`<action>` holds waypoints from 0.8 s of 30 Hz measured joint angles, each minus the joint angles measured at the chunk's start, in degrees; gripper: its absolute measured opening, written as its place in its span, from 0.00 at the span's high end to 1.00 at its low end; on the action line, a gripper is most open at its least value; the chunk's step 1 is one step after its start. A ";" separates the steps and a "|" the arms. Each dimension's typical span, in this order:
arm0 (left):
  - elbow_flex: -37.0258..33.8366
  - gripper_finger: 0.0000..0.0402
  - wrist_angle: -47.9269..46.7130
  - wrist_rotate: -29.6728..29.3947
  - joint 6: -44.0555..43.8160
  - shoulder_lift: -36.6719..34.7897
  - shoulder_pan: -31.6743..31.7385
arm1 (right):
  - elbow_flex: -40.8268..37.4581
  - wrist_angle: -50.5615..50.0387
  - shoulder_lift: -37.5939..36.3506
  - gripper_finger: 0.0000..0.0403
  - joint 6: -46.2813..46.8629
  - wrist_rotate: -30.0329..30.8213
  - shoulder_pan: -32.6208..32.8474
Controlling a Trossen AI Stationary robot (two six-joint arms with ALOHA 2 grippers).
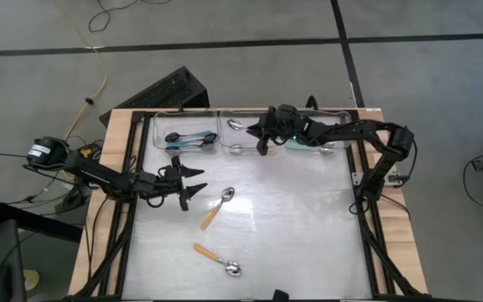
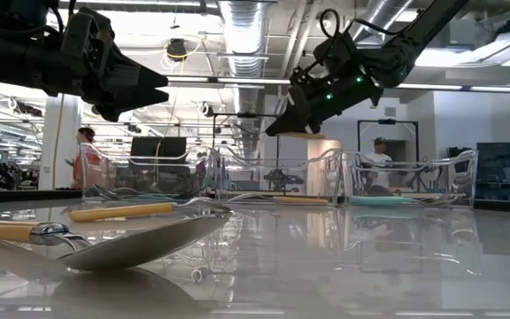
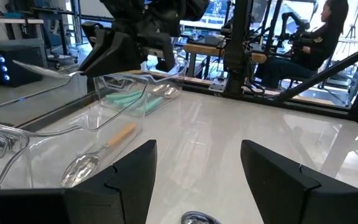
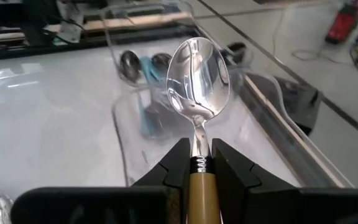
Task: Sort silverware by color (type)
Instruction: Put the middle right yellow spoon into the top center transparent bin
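Note:
My right gripper [image 1: 257, 134] hangs over the middle clear bin [image 1: 243, 113] at the table's far edge, shut on an orange-handled spoon [image 4: 197, 74] with a silver bowl. My left gripper [image 1: 193, 186] stands open above the table's left side, nothing between its fingers [image 3: 126, 171]. Two more orange-handled spoons [image 1: 218, 208] [image 1: 216, 258] lie flat on the table. Blue-handled spoons [image 1: 187, 139] lie in the left bin and teal-handled ones [image 1: 313, 144] in the right bin. Another orange-handled spoon [image 3: 98, 155] lies in the middle bin. My right gripper pinches the spoon between its two fingers at the bowl end of the orange handle [image 4: 199, 182], just behind the ribbed neck. The handle runs back along the fingers. The silver bowl sticks out ahead of them toward the table's left, lifted clear above the middle bin.
The three clear bins stand side by side along the far edge [image 2: 277, 182]. A dark box [image 1: 170, 91] sits behind the table's far left corner. Between the bins and the near edge lies the glossy white tabletop [image 1: 309, 226]. People sit in the room beyond the table.

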 joint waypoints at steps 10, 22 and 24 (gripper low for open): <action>0.00 0.46 0.00 -0.04 -0.04 0.01 0.01 | -0.02 -1.65 0.00 0.81 2.74 0.69 -1.77; 0.00 0.46 0.03 -0.50 -0.26 0.00 0.01 | 6.62 -7.45 7.05 0.81 1.78 -0.93 -2.05; 0.00 0.46 0.02 -0.61 -0.50 0.00 0.01 | 8.93 -11.32 8.29 0.81 1.44 -0.91 -1.91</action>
